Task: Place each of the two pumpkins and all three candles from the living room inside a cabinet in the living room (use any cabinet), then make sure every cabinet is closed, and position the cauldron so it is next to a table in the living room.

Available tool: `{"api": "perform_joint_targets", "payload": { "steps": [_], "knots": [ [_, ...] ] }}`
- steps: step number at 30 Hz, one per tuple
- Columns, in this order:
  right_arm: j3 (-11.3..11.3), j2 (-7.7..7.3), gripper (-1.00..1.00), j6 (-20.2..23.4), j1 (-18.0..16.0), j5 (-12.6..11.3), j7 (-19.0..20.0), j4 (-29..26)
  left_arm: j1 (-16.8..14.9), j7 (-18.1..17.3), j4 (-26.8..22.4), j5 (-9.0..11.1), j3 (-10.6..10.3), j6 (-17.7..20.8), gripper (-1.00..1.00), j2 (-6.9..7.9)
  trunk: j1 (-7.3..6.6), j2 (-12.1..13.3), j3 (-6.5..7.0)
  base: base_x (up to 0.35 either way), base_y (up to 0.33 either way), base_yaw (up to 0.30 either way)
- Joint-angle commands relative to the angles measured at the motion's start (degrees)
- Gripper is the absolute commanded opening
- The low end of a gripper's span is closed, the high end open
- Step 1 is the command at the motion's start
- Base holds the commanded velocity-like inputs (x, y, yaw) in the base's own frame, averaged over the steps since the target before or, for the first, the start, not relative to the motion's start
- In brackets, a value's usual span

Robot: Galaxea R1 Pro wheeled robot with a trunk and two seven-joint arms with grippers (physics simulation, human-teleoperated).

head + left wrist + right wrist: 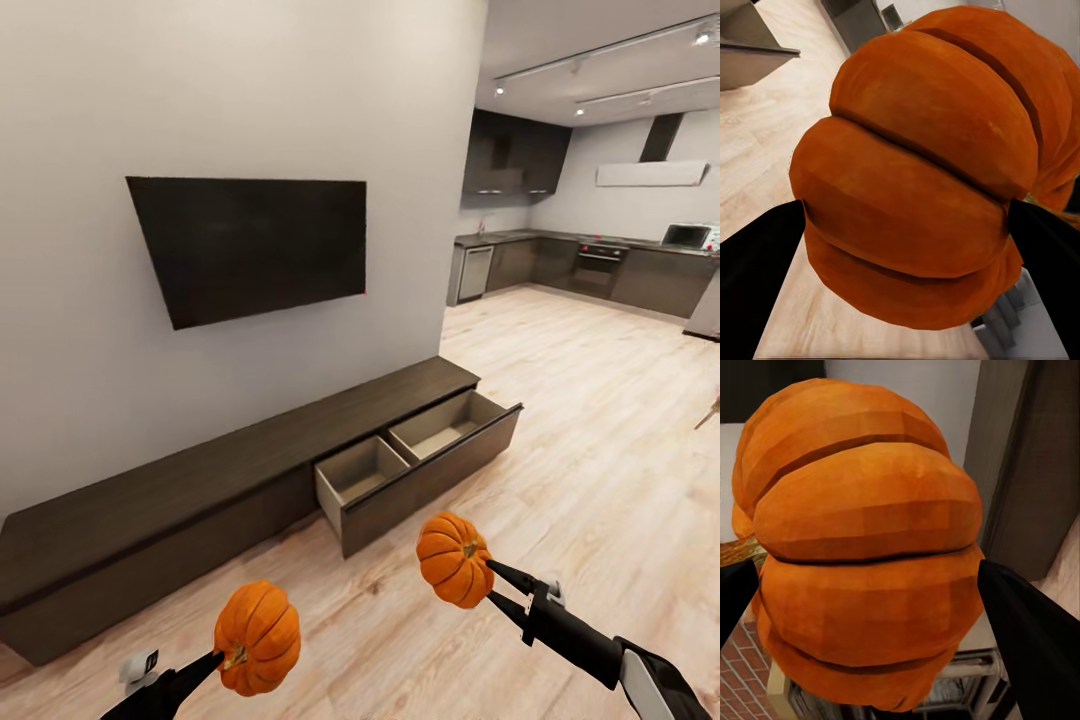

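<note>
Both pumpkins held aloft before the cabinet's open drawer (420, 455), left gripper (228, 657) and right gripper (490, 583) each clamping 1 across rigid, smooth ribs; likely light, slip-prone.

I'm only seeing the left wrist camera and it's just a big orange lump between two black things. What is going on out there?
Observer: That lump is a pumpkin held in the left end effector, low in front of the robot.
Operator: Is the other arm doing anything?
Observer: Yes, the right end effector grips a second pumpkin, carried a bit higher in the head view.
Operator: Where would they go?
Observer: Ahead stands a long low dark cabinet under a wall TV, and one drawer at its right end is pulled out.
Operator: Anything in that drawer?
Observer: It has two pale compartments, and what the head view shows of them looks empty.
</note>
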Motion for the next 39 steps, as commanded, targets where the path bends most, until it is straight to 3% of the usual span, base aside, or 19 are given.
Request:
{"api": "perform_joint_targets", "payload": {
  "steps": [1,39],
  "knots": [
    [-0.07,0.0,-1.0,0.31,-0.05,-0.06,0.17,0.0,-0.04,-0.09,0.0,0.58,-0.34,0.57,-1.0,0.08,0.01,-0.06,-0.13,0.0,0.0,-0.219],
    [-0.07,0.07,-1.0,0.31,-0.05,-0.06,0.15,0.02,-0.04,0.1,0.0,0.49,-0.38,0.55,-1.0,0.08,0.01,-0.06,-2.47,0.0,0.0,-0.205]
  ]
}}
